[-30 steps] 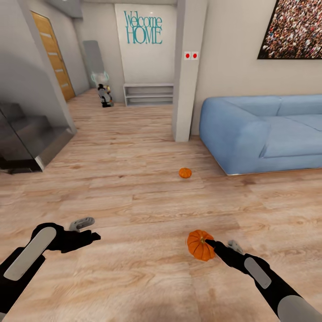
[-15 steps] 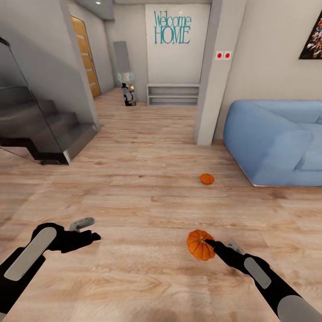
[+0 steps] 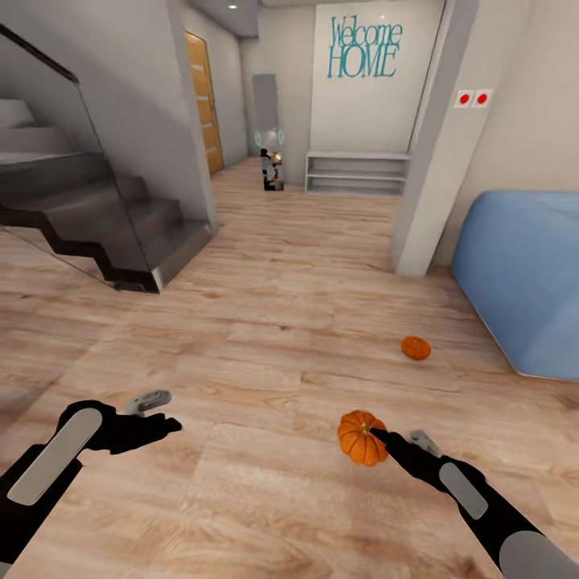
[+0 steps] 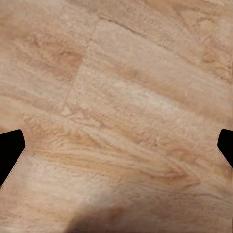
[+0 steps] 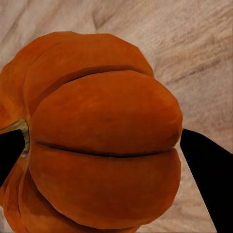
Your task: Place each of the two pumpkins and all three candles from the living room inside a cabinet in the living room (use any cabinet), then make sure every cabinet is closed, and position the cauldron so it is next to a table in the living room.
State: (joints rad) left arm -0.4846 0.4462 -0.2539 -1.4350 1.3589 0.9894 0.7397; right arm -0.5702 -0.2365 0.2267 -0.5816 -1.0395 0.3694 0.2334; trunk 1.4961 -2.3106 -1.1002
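Since the earlier frames the head camera has swung left: staircase (image 3: 104, 217) now takes up more of the view, blue sofa (image 3: 527, 289) has slid to the right edge, wall picture gone from frame; both arms keep the same place in the head view. Held pumpkin (image 3: 361, 438): round, deep orange, ribbed, w/ pale stem, clamped in right gripper (image 3: 378, 437) above the wood floor (image 3: 265, 338); right wrist view shows its ribbed body (image 5: 102, 141) between the two dark fingertips (image 5: 206, 165), touching both. Right arm reaches fwd and inward, low. Second pumpkin (image 3: 416, 347) sits on the floor beyond, near the sofa's corner, well apart from the first. Left gripper (image 3: 157, 412) is spread wide, nothing between its fingers (image 4: 10, 150), hovering over bare planks. "Welcome HOME" lettering (image 3: 363, 50) on far wall.
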